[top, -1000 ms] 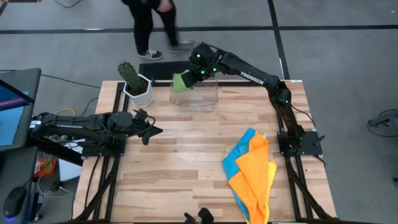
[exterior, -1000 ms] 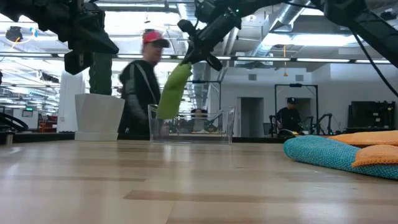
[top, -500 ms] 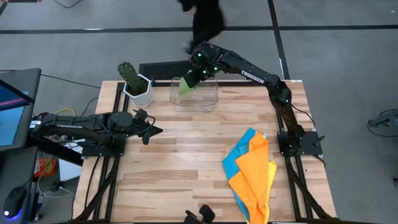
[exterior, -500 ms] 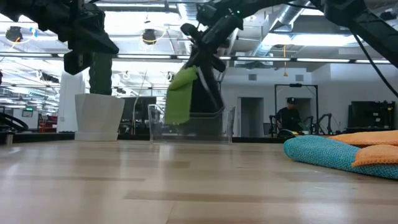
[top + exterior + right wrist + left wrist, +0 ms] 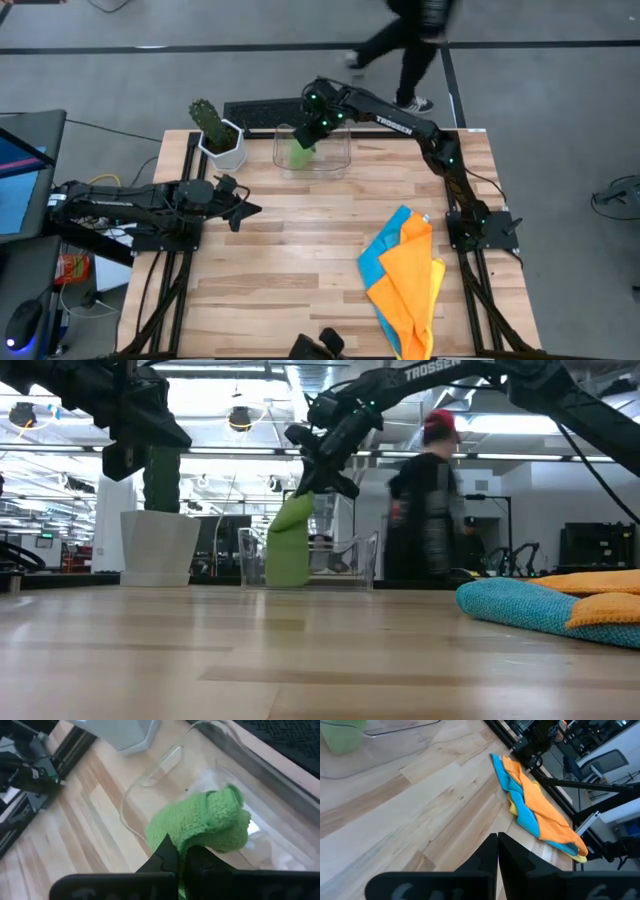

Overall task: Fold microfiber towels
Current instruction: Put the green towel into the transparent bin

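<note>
Four microfiber towels share the wooden table (image 5: 300, 250), one of them in the air: the right gripper (image 5: 308, 132), reaching over the clear plastic bin (image 5: 340, 160) at the table's far edge, has its fingers pinched on the green towel (image 5: 289, 543), which hangs limp with its lower end down inside the bin — the right wrist view shows the bunched green cloth (image 5: 210, 822) clamped just ahead of the dark fingers. The orange towel (image 5: 408, 283), blue towel (image 5: 377, 260) and yellow towel (image 5: 436, 288) lie heaped together near the right edge of the table, orange on top. The left gripper (image 5: 243, 211) waits over the table's left side, fingers together, near a white pot holding a cactus (image 5: 209, 120). A person (image 5: 428, 500) walks past beyond the table.
</note>
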